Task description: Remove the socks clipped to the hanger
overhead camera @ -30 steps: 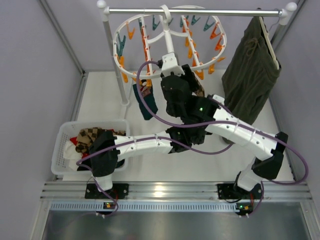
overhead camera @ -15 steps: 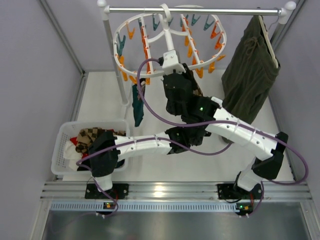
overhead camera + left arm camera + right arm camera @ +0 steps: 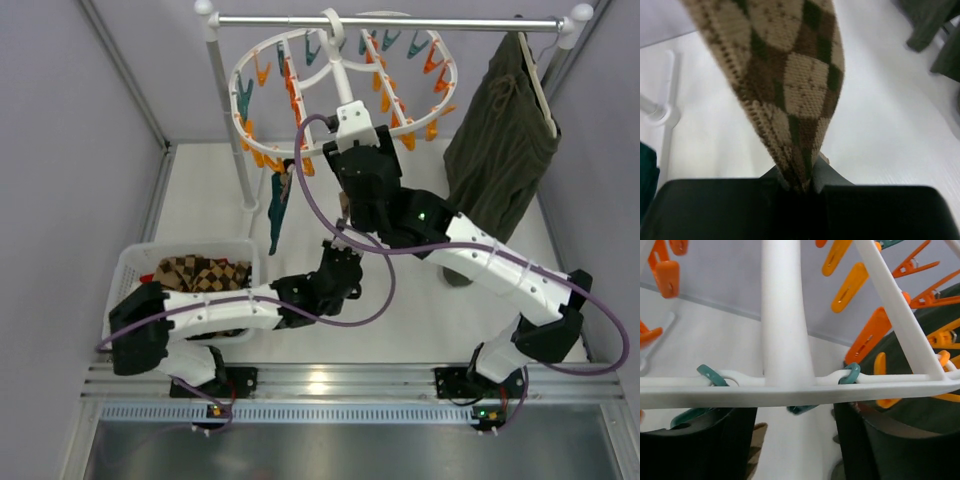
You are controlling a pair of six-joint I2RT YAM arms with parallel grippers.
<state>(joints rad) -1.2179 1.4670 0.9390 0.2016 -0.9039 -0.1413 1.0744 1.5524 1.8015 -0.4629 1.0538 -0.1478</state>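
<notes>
Right claw [image 3: 795,450] under hanger [image 3: 343,88]: crossbar [image 3: 790,392] and clips [image 3: 867,337] bar the way up. Olive garment [image 3: 500,150] walls right side; rack pole [image 3: 232,120], teal sock [image 3: 277,215] wall left. Argyle sock [image 3: 800,90], rising from left claw [image 3: 800,185], crosses centre. Desk [image 3: 205,200] behind basket [image 3: 125,275] free.

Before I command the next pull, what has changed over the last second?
The left arm swung down toward the near-left, its left gripper shut on a brown-and-tan argyle sock. The right gripper opened wider at the white oval clip hanger, which rocked; the hanging dark teal sock turned edge-on. The olive-green garment stayed put.
</notes>
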